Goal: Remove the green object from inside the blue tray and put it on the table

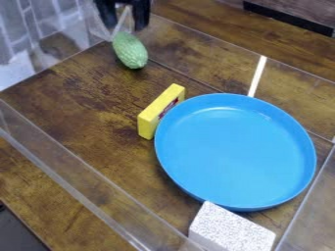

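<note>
1. Camera view, looking down across the table [78,108]: my gripper [124,14] sits at the top edge, blurred and partly cut off, with its fingers spread apart and nothing between them.
2. Just below it the green object [128,49] lies on the dark wood, clear of my fingers as far as the blur lets me tell, and well apart from the blue tray [236,150].
3. That tray shows only bare blue floor inside its rim, so I judge the carrying part of the job done: the green thing is out and down on the wood.
4. A yellow block [161,110] stands on edge against the tray's left rim, and a speckled sponge [230,227] sits at the tray's near edge; neither concerns me.
5. So the step in hand, as I read it, is the let-go and pull-away.
6. What comes next calls for little: lift straight up and off, keeping my fingers wide so they do not brush the green object and roll it.
7. It looks soft and oval, so I would expect it to rock if nudged; a clean vertical exit is the safe choice.
</note>
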